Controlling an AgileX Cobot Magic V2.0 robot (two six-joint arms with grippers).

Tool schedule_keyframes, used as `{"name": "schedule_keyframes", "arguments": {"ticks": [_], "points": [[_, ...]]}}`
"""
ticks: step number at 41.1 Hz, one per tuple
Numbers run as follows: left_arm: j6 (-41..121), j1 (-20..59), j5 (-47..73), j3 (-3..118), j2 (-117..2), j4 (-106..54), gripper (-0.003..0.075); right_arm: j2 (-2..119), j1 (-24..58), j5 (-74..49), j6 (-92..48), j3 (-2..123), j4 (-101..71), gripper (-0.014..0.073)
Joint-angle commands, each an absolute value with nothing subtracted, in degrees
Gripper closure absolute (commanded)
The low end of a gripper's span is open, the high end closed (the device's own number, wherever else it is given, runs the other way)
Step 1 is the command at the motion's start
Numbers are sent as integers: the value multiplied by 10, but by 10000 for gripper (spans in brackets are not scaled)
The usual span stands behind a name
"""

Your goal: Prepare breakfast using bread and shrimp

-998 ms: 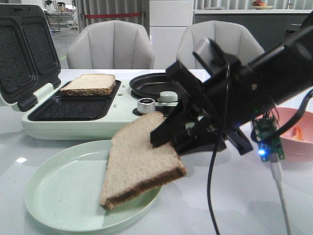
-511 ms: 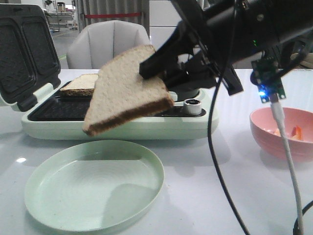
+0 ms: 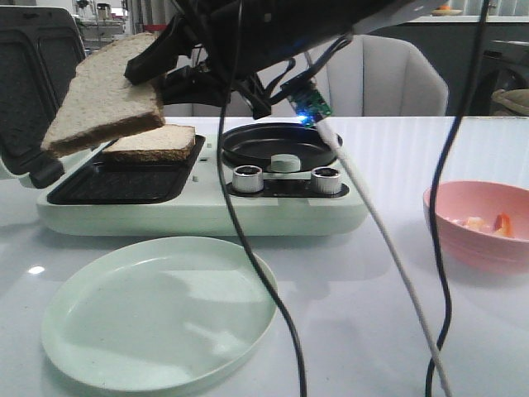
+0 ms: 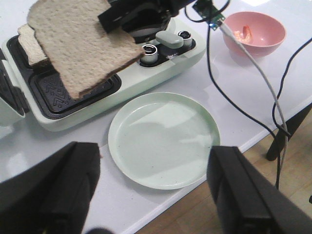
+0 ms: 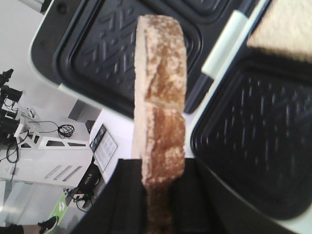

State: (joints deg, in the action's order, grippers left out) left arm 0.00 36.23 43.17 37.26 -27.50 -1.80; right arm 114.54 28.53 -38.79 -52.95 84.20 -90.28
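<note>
Bread slice [image 3: 103, 91] is clamped in my right tool [image 3: 153, 64], tilted above the sandwich maker [image 3: 198, 198] and second slice [image 3: 153, 142]. Left tool [image 4: 151, 192] is released.

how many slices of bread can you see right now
2. One slice is held in the air by the right end effector over the sandwich maker; the other slice lies on its rear grill plate.
</note>
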Motion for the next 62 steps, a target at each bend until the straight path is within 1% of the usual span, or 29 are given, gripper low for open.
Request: {"name": "schedule_keyframes", "arguments": {"ticks": [1,9,18,21,24,27,31,37,45,52,62], "points": [[0,365,384,389,-276,-20,199,1156,286,-400,-519,917,-937,415],[0,365,384,389,-276,-20,199,1226,286,-399,-494,984,-936,415],[0,365,384,389,-276,-20,199,1248,286,-392,-488,997,-916,405],[0,365,384,389,-276,-20,199,1248,286,-389,-484,997,-912,346],[0,365,384,389,-276,-20,199,1248,286,-381,-480,997,-904,240],[0,365,384,389,-276,-20,199,1248,286,-374,-475,997,-896,162],[0,365,384,389,-276,-20,199,1248,286,-369,-474,997,-883,110],[0,365,384,389,-276,-20,199,1241,283,-363,-474,997,-855,108],[0,365,384,389,-276,-20,199,1205,283,-336,-461,996,-759,109],[0,365,384,389,-276,-20,199,1154,283,-336,-406,996,-630,111],[0,365,384,389,-276,-20,199,1056,283,-389,-324,996,-443,111]]}}
